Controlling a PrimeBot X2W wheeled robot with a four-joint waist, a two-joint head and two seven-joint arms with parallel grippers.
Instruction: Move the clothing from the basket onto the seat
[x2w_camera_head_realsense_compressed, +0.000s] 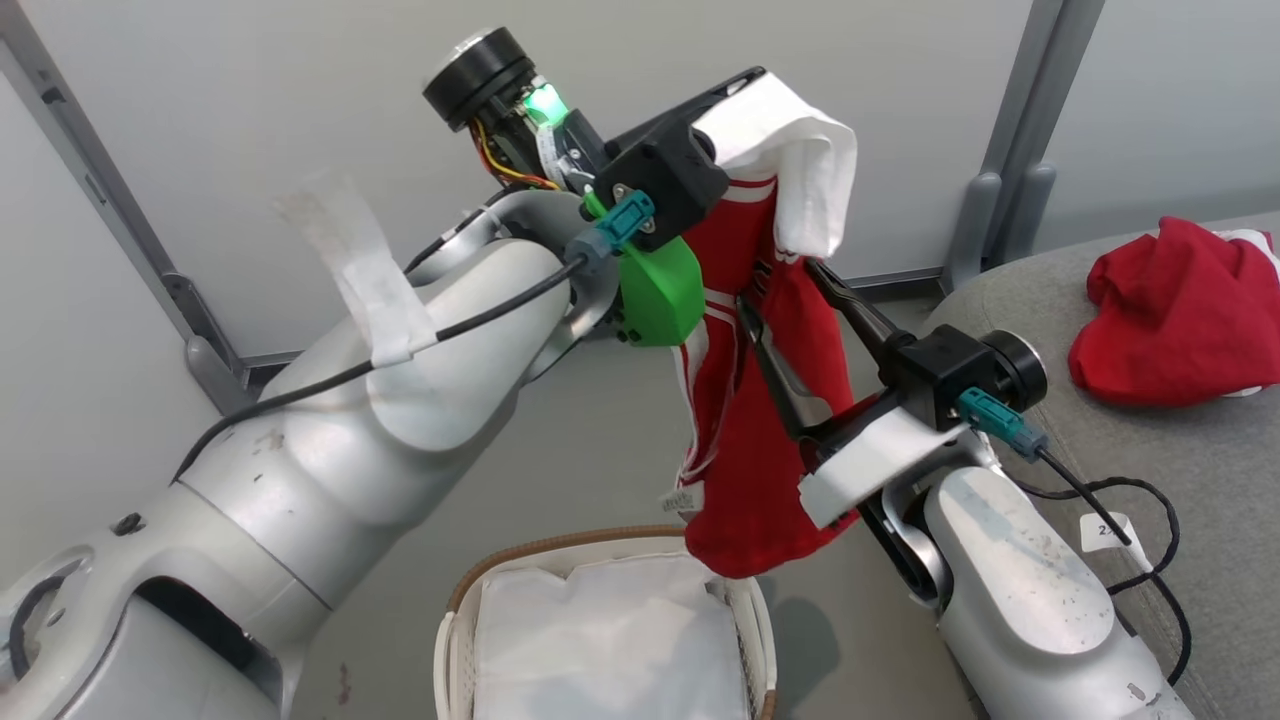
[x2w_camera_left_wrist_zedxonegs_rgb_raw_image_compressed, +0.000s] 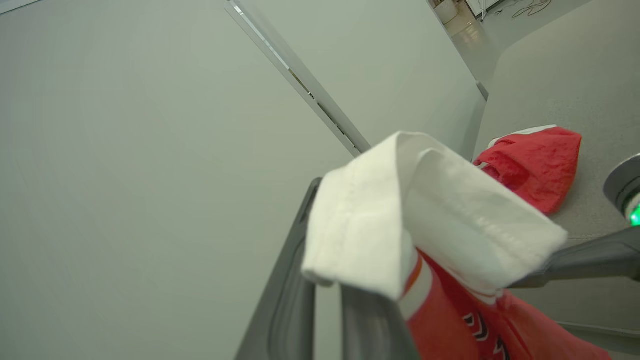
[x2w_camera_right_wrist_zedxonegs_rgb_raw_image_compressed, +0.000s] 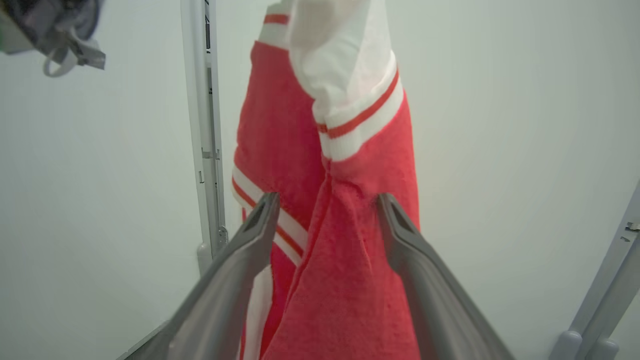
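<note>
Hanging garment (x2w_camera_head_realsense_compressed: 740, 450): top draped over the left gripper (x2w_camera_head_realsense_compressed: 745, 85) fingertips and pinched there; midsection between the right gripper (x2w_camera_right_wrist_zedxonegs_rgb_raw_image_compressed: 327, 200) fingers, one on either side. Basket (x2w_camera_head_realsense_compressed: 560, 555) below its hem. Second garment (x2w_camera_head_realsense_compressed: 1180, 310) lies on the seat (x2w_camera_head_realsense_compressed: 1200, 470), right of the right fingers.

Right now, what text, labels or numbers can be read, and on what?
"2": on the white tag beside the right forearm; any further characters are hidden.
Sewn-in label on the hanging red garment: too small to read.
Black-and-white mark on that garment: no legible letters.
</note>
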